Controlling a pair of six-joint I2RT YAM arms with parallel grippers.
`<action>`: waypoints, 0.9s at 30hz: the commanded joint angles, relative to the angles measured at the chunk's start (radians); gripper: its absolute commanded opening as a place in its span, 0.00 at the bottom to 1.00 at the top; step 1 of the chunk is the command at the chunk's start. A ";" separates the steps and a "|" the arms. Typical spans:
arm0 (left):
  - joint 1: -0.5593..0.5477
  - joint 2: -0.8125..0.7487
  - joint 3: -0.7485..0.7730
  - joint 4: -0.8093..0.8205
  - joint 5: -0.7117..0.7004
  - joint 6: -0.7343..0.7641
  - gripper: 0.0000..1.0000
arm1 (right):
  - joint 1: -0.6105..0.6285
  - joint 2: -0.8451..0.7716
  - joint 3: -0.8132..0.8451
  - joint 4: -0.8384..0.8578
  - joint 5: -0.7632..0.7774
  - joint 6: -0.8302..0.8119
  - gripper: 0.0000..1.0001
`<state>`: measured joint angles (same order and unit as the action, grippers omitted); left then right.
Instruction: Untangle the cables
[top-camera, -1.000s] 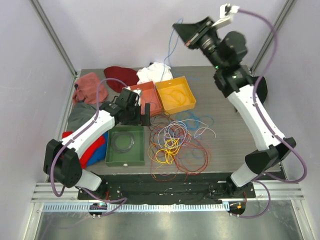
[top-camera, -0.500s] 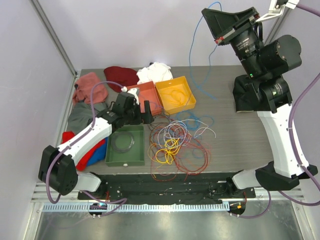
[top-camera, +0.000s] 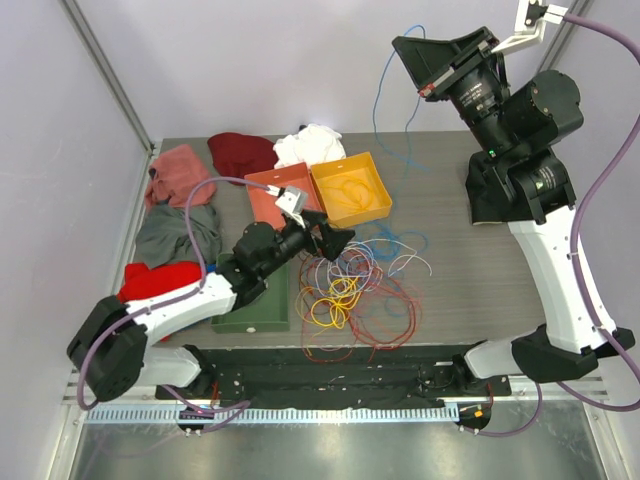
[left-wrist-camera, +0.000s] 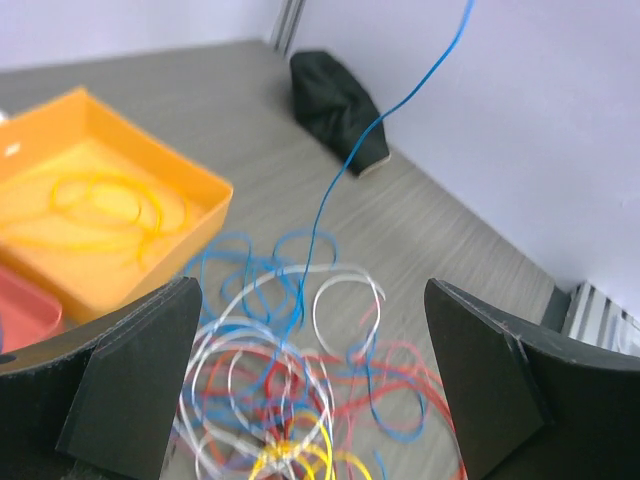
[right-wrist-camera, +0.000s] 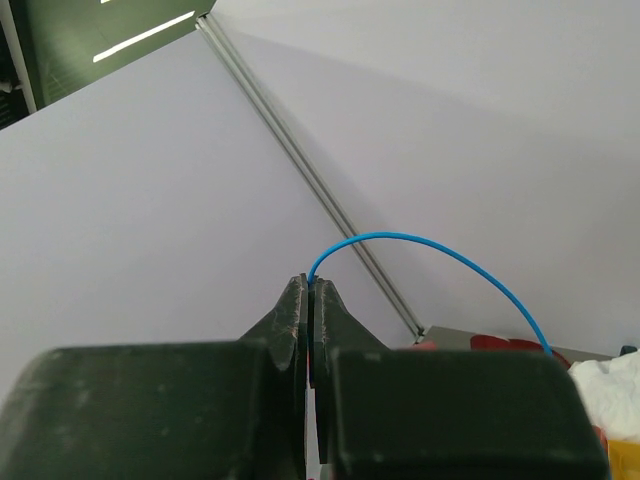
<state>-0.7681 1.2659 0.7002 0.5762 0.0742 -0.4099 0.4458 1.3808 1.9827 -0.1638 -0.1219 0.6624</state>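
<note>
1. Pinching shut on a blue cable (right-wrist-camera: 430, 240), the right hand (right-wrist-camera: 310, 288) is held high above the far right of the bench (top-camera: 450, 270), with the wire caught between its closed fingers
2. From that grip the blue cable is hung down toward the bench, where its lower part is lost among blue loops at the far side of the heap; whether it is free of them cannot be told
3. The left hand (left-wrist-camera: 310, 290) is spread fully open and empty, and is held well above the far part of the heap, in front of the orange tray (top-camera: 270, 182)
4. The cables (top-camera: 350, 290) are mostly gathered in one tangle of red, yellow, white, blue and orange loops on the bench, in front of the trays
5. One yellow cable (top-camera: 350, 190) is laid by itself in the orange tray (top-camera: 352, 160), so that piece may be judged done
6. The task is judged to be far from finished: more than one cable is sorted, one is being drawn out, and the bulk is left to be separated
</note>
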 joint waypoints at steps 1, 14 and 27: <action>-0.019 0.122 -0.033 0.433 -0.057 0.048 1.00 | 0.002 -0.028 -0.001 0.026 -0.022 0.039 0.01; -0.056 0.452 0.105 0.741 -0.008 -0.007 1.00 | 0.004 -0.074 -0.065 0.038 -0.088 0.141 0.01; -0.066 0.691 0.306 0.807 0.012 -0.066 1.00 | 0.007 -0.127 -0.134 0.047 -0.111 0.166 0.01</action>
<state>-0.8257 1.9347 0.9524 1.2663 0.0769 -0.4683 0.4461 1.2884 1.8576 -0.1608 -0.2123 0.8207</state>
